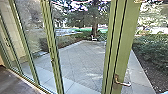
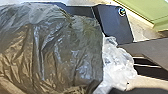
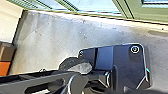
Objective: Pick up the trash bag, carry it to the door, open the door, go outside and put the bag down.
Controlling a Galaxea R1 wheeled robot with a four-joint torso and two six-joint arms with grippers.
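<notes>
Close by the left gripper (image 2: pixel 136 91), seemingly, 1 bulging trash bag (image 2: pixel 57 50)

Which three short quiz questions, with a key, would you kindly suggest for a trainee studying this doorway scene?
1. True or false: the door handle is mounted on a green frame.
2. Multiple choice: the yard beyond the glass is covered with (A) lawn, (B) paving, (C) gravel.
3. Fill the gap: in the left wrist view, the surface of the trash bag is not smooth but ____.
Key: 1. True. 2. B. 3. Wrinkled.
</notes>
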